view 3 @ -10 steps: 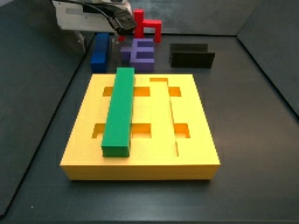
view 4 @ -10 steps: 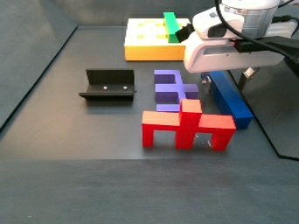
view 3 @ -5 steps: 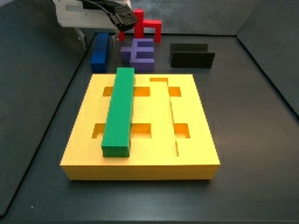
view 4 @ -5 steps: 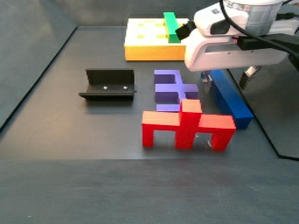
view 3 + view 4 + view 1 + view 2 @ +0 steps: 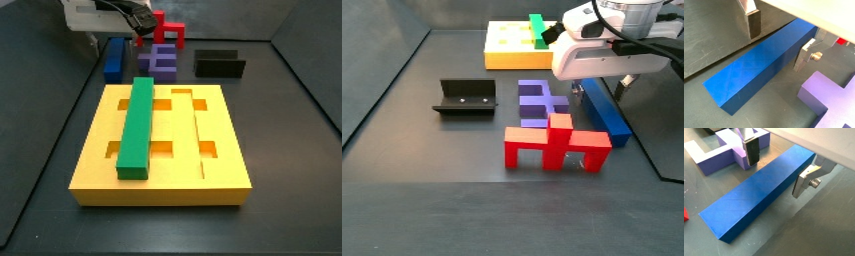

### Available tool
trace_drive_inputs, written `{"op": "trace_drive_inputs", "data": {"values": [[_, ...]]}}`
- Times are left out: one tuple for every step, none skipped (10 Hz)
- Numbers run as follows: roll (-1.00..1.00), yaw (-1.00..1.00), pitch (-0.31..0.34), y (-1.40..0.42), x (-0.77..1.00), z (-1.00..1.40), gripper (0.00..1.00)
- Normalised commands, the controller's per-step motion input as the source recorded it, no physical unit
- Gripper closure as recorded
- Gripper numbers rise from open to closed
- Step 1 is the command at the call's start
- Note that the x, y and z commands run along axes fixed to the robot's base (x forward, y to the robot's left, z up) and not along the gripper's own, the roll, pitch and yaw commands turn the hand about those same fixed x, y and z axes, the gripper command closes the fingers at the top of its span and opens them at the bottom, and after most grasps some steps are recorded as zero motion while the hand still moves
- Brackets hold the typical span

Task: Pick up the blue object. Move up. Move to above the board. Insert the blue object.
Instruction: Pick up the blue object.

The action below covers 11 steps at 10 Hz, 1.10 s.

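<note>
Since a second ago the gripper has risen slightly. The board, carrying the green bar, fills the middle of a side view. The blue object lies on the floor at its 11 o'clock, beside the purple block. The gripper straddles the blue object, fingers spread either side, not visibly touching.

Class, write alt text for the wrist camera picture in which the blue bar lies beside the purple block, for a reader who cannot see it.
The end effector straddles the blue object, a long dark blue bar lying on the dark floor, one silver finger on each side, with a gap showing beside each finger. A purple block lies just beyond the bar.
</note>
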Motion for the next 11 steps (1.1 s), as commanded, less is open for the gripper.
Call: {"op": "trace_drive_inputs", "data": {"values": [[0.29, -0.1, -0.21, 0.0, 0.0, -0.22, 0.0], [0.21, -0.08, -0.251, 0.0, 0.0, -0.24, 0.0], [0.2, 0.0, -0.267, 0.0, 0.0, -0.09, 0.0], [0.18, 0.0, -0.214, 0.0, 0.0, 0.0, 0.0], [0.07, 0.0, -0.084, 0.0, 0.01, 0.24, 0.0], [-0.01, 0.0, 0.0, 0.0, 0.02, 0.09, 0.0], [-0.01, 0.0, 0.0, 0.0, 0.0, 0.15, 0.0], [0.0, 0.0, -0.039, 0.0, -0.1, 0.27, 0.0], [-0.02, 0.0, -0.047, 0.0, -0.07, 0.07, 0.0], [0.0, 0.0, 0.0, 0.0, 0.0, -0.03, 0.0], [0.09, 0.0, -0.036, 0.0, -0.09, -0.25, 0.0]]}}
